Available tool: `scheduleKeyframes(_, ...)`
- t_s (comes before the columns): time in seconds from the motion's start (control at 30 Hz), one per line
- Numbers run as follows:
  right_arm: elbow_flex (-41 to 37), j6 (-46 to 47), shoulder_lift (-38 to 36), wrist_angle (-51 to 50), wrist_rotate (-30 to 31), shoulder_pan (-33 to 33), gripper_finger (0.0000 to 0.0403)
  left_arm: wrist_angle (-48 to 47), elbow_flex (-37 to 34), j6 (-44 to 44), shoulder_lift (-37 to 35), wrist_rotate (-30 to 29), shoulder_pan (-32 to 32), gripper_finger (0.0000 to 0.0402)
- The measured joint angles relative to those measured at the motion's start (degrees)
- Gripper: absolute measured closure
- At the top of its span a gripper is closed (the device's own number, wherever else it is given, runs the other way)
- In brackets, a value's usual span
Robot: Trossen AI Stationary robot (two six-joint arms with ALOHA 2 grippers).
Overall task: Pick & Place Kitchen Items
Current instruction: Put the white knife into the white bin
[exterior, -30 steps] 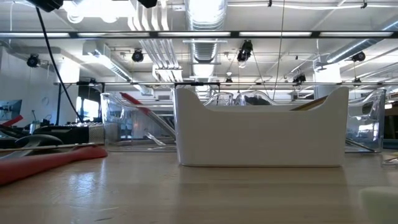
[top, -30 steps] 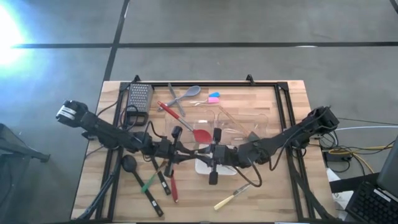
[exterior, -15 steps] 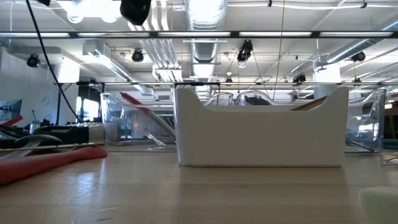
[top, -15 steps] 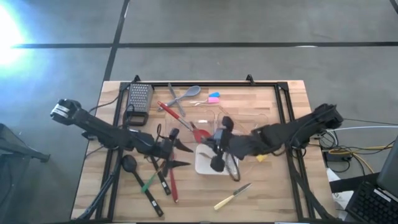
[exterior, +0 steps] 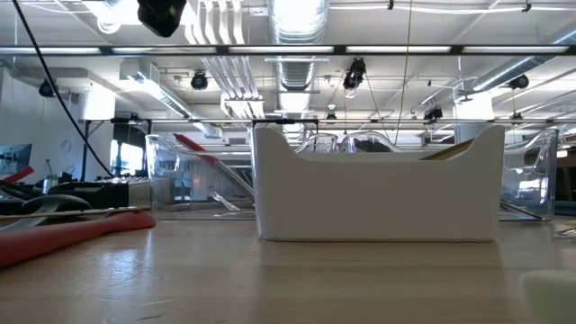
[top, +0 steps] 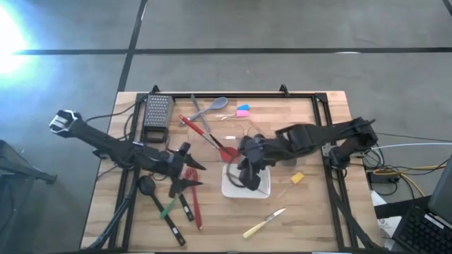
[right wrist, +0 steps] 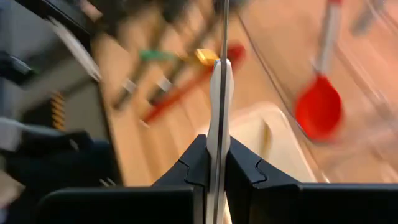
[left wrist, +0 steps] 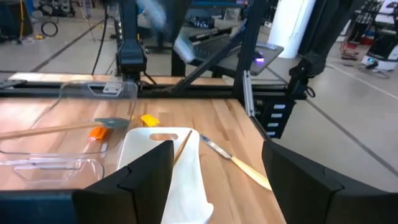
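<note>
The right claw (top: 248,171) hangs over the white tray (top: 232,189) near the middle of the tabletop (top: 311,212), pinched shut on a slim pale-handled utensil (right wrist: 219,124), probably a small knife. To set it down well, I'd lower it until the blade lies flat along the tray, then let go. The left claw (top: 189,173) stands spread wide and empty above the loose utensils, red spatula (top: 194,204) and black ladle (top: 146,186), at the tabletop's left.
</note>
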Motion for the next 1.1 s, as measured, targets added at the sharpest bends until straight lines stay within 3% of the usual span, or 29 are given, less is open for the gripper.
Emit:
scheduleKeyframes(0.2, 7.12, 3.68, 6.65, -17.68, -3.45, -1.43, 0.0385, 0.37, -3.18, 0.40, -4.48, -1.36, -0.63, 0.0152)
scheduleKeyframes(0.6, 15.31, 3.56, 20.20, -29.76, -23.57, -3.83, 0.0385, 2.46, -5.43, 0.36, -6.98, -1.50, -0.63, 0.0152)
scheduleKeyframes(0.77, 15.38, 2.18, 23.38, -29.83, -30.77, -3.64, 0.0385, 2.26, -5.43, 0.14, -7.04, -1.43, -0.63, 0.0152)
scheduleKeyframes(1.1, 12.43, 2.16, 25.16, -30.08, -32.11, -3.67, 0.0385, 0.40, -5.46, -0.47, -7.04, -1.37, -0.63, 0.0151)
